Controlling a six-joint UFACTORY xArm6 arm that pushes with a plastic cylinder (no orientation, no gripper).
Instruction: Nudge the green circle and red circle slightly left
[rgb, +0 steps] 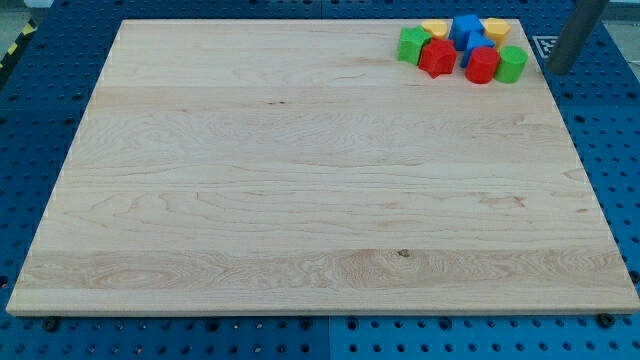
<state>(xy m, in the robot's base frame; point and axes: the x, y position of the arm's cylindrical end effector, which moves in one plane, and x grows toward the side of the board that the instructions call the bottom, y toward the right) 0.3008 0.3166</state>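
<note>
A green circle (511, 64) and a red circle (482, 65) stand side by side and touching at the view's top right, the green one on the right. They form the lower right end of a tight cluster of blocks. My tip (558, 70) is to the right of the green circle, a short gap away, at the board's right edge. The dark rod rises from it to the view's top right. The tip touches no block.
The cluster also holds a red block (437, 57), a green block (412, 45), two yellow blocks (435, 27) (495, 27) and two blue blocks (466, 30) (478, 48). All sit on the wooden board (300, 200), which lies on a blue perforated table (40, 110).
</note>
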